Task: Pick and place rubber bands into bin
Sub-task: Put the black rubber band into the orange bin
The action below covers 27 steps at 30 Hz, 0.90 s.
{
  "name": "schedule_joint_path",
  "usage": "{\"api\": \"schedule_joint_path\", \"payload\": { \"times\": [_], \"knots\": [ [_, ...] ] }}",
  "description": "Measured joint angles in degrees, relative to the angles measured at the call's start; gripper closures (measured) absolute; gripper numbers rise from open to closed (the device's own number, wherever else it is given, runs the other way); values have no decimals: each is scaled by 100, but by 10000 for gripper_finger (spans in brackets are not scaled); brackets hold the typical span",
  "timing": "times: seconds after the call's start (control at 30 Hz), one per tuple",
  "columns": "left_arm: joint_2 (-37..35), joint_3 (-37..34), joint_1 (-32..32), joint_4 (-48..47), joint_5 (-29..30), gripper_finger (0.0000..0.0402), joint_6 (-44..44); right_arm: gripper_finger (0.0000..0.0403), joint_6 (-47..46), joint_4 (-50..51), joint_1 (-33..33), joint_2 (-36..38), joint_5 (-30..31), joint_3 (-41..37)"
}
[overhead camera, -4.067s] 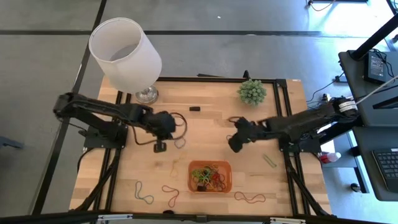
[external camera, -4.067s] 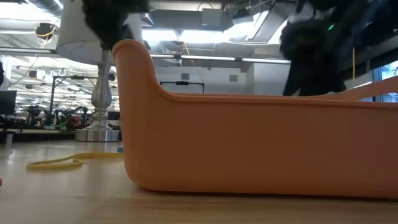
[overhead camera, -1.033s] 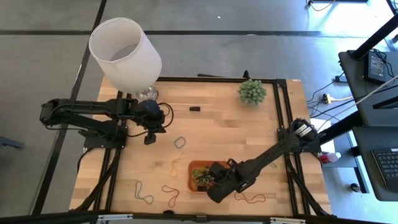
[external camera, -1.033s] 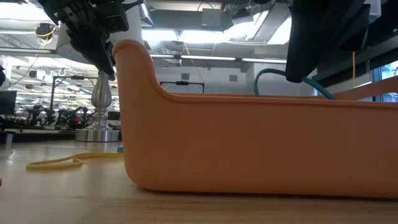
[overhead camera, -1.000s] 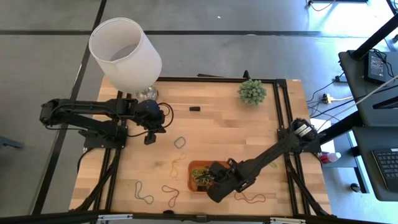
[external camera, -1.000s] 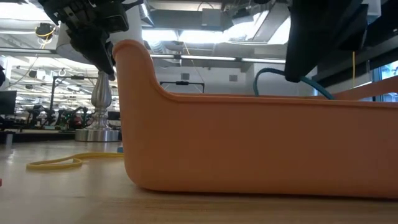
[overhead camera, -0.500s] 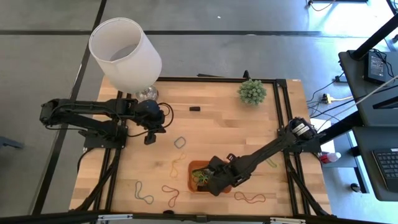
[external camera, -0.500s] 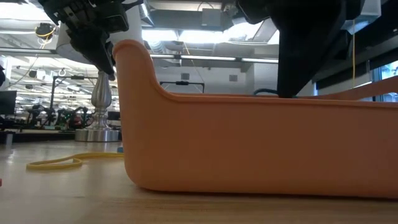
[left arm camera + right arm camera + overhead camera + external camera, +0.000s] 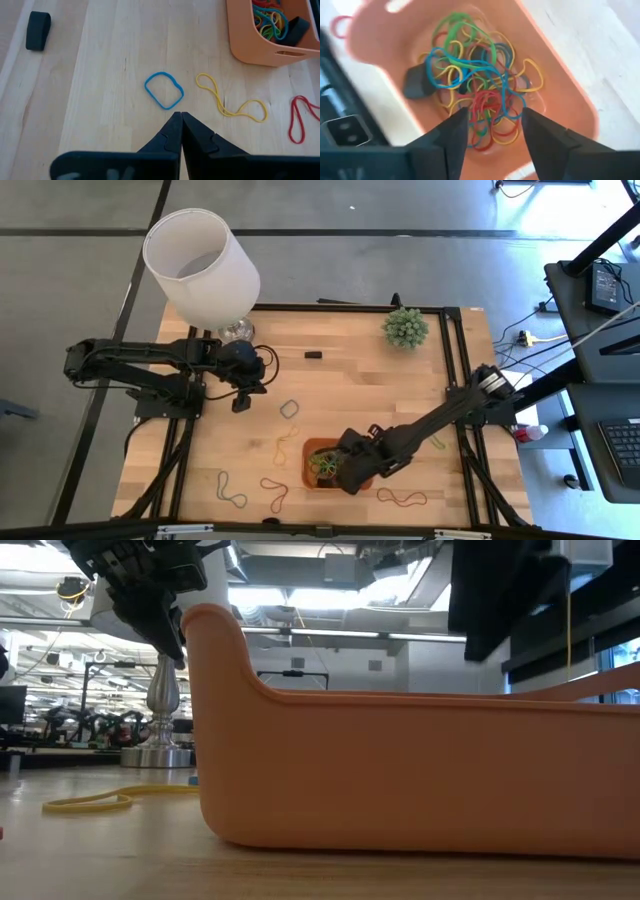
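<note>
The orange bin [image 9: 312,450] sits near the table's front edge, and a tangle of coloured rubber bands [image 9: 480,100] lies on its floor. My right gripper [image 9: 495,132] hangs open just above that pile and touches nothing. It covers about the right half of the bin in the high view [image 9: 348,468]. Loose bands lie flat on the wood: a blue one [image 9: 164,90], a yellow one [image 9: 232,102] and a red one [image 9: 299,120]. Others lie near the front edge [image 9: 232,490]. My left gripper [image 9: 180,116] is shut and empty above the table, left of the blue band.
A white lampshade [image 9: 200,265] on a metal base [image 9: 160,750] stands at the far left, and a small green plant [image 9: 405,327] at the far right. A black piece [image 9: 313,354] lies on the far half. Another black piece [image 9: 415,82] lies in the bin.
My right gripper has moved toward the front edge and come over the bin. The teal band that hung below it above the bin's rim has dropped out of sight into the bin.
</note>
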<state>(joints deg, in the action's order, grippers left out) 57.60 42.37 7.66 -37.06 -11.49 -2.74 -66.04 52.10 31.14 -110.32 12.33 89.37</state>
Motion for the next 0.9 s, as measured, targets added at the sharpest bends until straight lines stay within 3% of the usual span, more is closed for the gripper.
{"api": "schedule_joint_path", "payload": {
  "times": [0.2,0.43,0.57,0.77,0.9],
  "knots": [
    [-1,0,0,0,0,398,0,199,186,360,0,481,4,29],
    [-1,0,0,2,2,398,369,226,-299,1660,119,1075,413,-93],
    [-2,0,0,2,2,398,834,245,-864,1507,174,1579,409,-839],
    [-2,0,-7,3,-4,398,794,254,-1983,664,283,2475,409,-2388],
    [0,0,-7,4,-6,398,44,254,-2637,-194,332,2883,415,-3278]
  ]
}}
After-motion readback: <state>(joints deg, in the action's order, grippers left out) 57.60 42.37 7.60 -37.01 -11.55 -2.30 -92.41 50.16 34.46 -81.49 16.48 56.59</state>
